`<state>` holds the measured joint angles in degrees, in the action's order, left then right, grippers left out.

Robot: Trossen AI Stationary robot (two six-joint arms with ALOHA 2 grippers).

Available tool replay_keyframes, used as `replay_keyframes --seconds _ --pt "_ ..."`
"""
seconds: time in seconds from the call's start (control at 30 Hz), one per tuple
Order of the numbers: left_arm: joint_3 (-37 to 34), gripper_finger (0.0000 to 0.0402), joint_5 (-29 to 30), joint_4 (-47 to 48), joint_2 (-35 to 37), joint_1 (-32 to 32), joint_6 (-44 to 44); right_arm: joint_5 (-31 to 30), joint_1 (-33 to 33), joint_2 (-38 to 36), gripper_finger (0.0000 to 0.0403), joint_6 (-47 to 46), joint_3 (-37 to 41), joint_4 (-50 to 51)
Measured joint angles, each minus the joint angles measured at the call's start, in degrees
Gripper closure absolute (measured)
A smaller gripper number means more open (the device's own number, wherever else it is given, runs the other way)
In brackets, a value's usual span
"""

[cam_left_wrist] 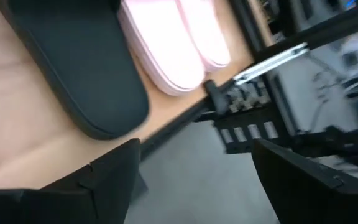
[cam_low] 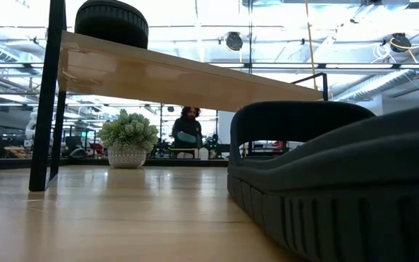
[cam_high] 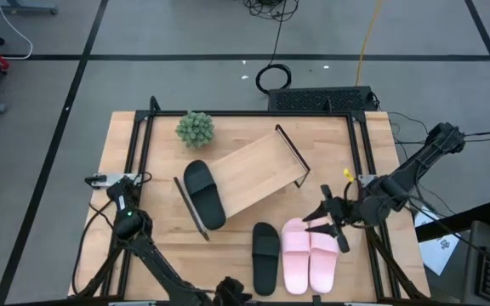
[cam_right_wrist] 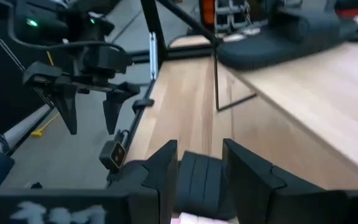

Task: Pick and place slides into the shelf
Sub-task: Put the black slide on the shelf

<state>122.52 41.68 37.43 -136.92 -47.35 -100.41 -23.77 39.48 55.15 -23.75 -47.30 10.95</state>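
Observation:
The shelf (cam_high: 258,174) stands slantwise in the middle of the table on its black wire end frames. One black slide (cam_high: 204,194) lies on its left end. The other black slide (cam_high: 264,257) lies flat on the table near the near edge and fills the right half of the low view (cam_low: 340,182). The pink pair (cam_high: 309,255) lies side by side to its right. My right gripper (cam_high: 317,223) is part open over the far ends of the pink slides (cam_right_wrist: 191,219); I cannot tell whether it touches them. My left gripper (cam_high: 232,293) is open at the near edge, beside the table's black slide (cam_left_wrist: 79,68).
A small potted plant (cam_high: 195,128) stands at the far left of the table, behind the shelf. A black frame runs round the table's edges (cam_high: 143,127). A person (cam_low: 188,131) sits far behind the table. Bare wood lies left of the shelf.

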Motion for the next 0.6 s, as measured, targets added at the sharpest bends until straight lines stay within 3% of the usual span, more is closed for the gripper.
replay_keyframes --seconds 0.1,0.43,0.6 --pt "0.0 0.0092 -1.2 2.8 0.0 1.7 1.9 0.2 0.0 1.2 0.0284 -1.1 0.1 0.0" --pt "0.0 0.0092 3.3 2.3 0.0 5.8 8.6 1.6 0.0 1.2 0.0284 -2.8 0.1 0.0" --pt "0.0 0.0092 4.7 -2.6 0.0 6.7 13.4 1.6 0.0 1.2 0.0284 -2.8 0.1 0.0"
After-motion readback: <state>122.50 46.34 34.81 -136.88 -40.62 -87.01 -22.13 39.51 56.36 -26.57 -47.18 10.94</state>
